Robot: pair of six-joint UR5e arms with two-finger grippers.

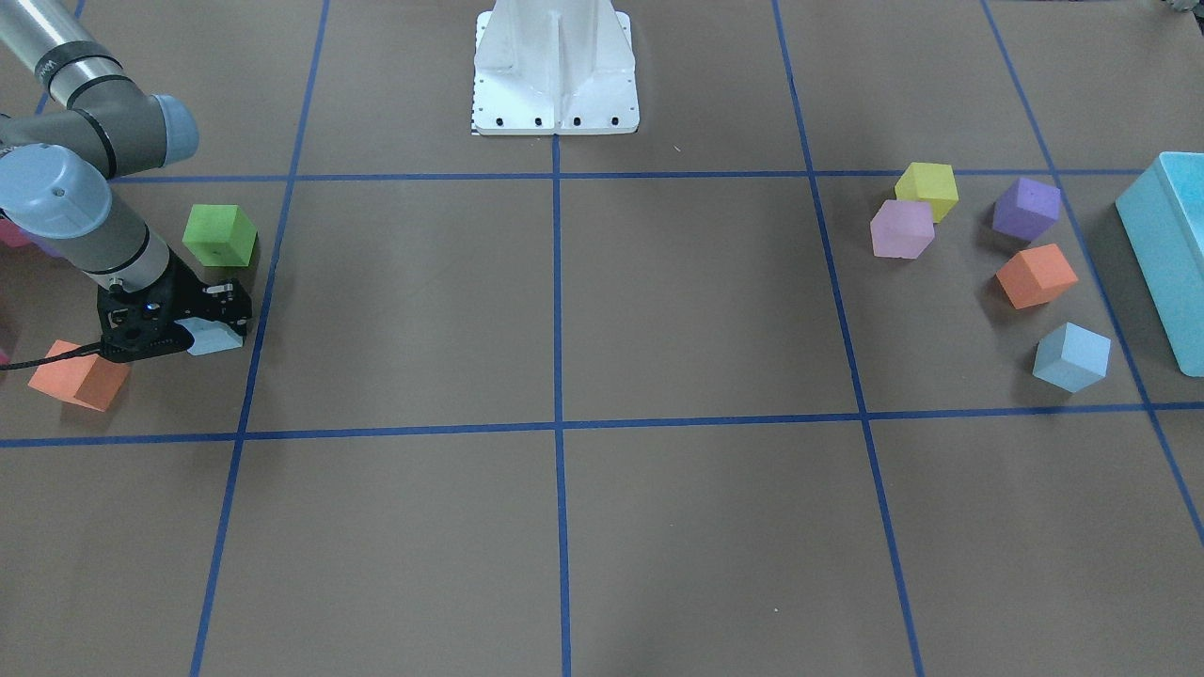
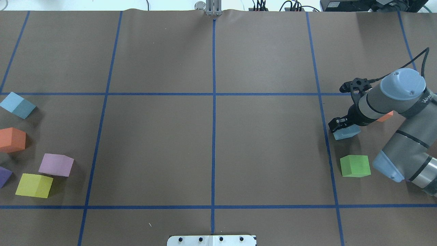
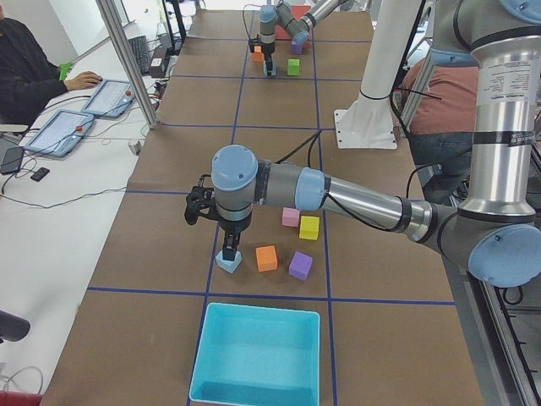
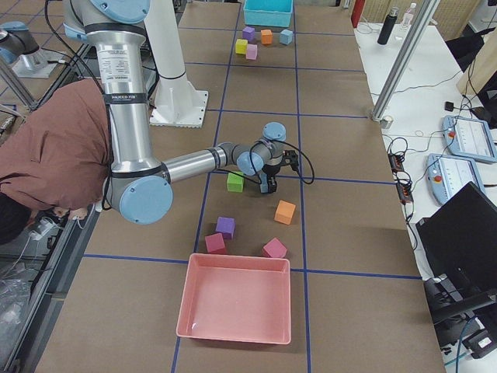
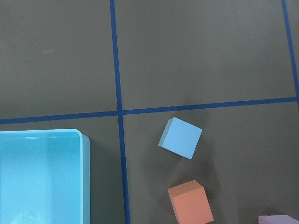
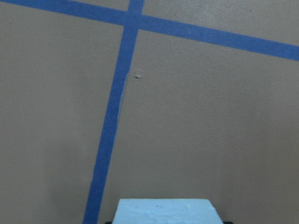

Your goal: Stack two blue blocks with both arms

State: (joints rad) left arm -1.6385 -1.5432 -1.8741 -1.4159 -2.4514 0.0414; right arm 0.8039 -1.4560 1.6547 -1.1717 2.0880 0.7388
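Observation:
One pale blue block [image 1: 1070,355] lies free on the table on my left side, beside an orange cube; it also shows in the left wrist view [image 5: 181,137]. My left gripper [image 3: 228,252] hangs over it in the exterior left view only, and I cannot tell whether it is open or shut. The second blue block [image 2: 346,132] sits between the fingers of my right gripper [image 2: 342,127], at or just above the table. It fills the bottom edge of the right wrist view [image 6: 163,211], with the fingers still closing on its sides.
A green cube [image 2: 355,166] and an orange cube [image 1: 80,376] flank the right gripper. Yellow [image 1: 927,190], lilac [image 1: 901,228], purple [image 1: 1025,209] and orange [image 1: 1036,275] cubes lie by the turquoise bin [image 1: 1171,254]. A pink tray [image 4: 237,299] stands at the right end.

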